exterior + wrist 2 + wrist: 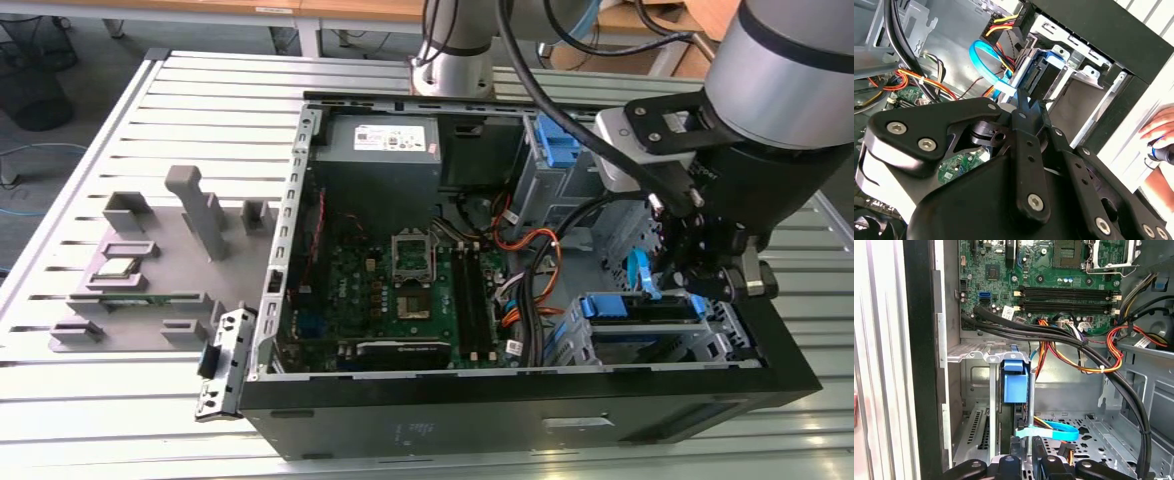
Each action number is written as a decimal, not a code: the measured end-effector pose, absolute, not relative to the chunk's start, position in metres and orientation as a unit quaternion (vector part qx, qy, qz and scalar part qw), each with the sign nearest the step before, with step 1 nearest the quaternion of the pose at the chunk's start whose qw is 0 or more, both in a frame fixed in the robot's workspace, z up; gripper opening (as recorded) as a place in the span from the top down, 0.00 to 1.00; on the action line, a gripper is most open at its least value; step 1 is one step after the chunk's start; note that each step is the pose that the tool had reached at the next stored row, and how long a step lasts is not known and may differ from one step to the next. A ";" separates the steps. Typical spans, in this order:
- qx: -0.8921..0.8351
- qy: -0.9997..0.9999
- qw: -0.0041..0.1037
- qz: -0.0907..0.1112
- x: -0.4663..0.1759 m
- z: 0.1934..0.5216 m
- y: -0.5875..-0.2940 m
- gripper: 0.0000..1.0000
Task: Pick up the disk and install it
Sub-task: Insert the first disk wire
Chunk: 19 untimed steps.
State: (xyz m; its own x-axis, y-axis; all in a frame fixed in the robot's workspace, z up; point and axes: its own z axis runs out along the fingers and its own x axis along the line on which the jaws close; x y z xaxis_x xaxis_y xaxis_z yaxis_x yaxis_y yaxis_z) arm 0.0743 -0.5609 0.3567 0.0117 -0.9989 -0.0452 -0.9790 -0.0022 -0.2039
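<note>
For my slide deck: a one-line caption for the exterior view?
Robot arm's black pincer lowered at the blue-framed silver metal disk in the drive cage of an open black computer case.

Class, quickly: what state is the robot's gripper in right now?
Gripper: at the drive bay by the disk in its blue caddy; slightly open.

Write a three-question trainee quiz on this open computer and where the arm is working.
1. True or false: the computer case lies on the table with its side open.
2. The gripper is nearest to: A the power supply; B the disk in its blue caddy; C the grey fixtures on the table.
3. Fill in: the flat cable looped beside the gripper is ____ in colour.
Key: 1 true; 2 B; 3 blue.
</note>
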 end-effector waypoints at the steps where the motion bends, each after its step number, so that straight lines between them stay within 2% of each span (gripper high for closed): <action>1: -0.706 0.701 0.086 -0.053 0.074 0.357 -0.561 0.76; 14: -0.707 0.706 0.005 0.028 0.077 0.355 -0.561 0.76; 19: -0.707 0.706 0.001 0.032 0.078 0.355 -0.561 0.76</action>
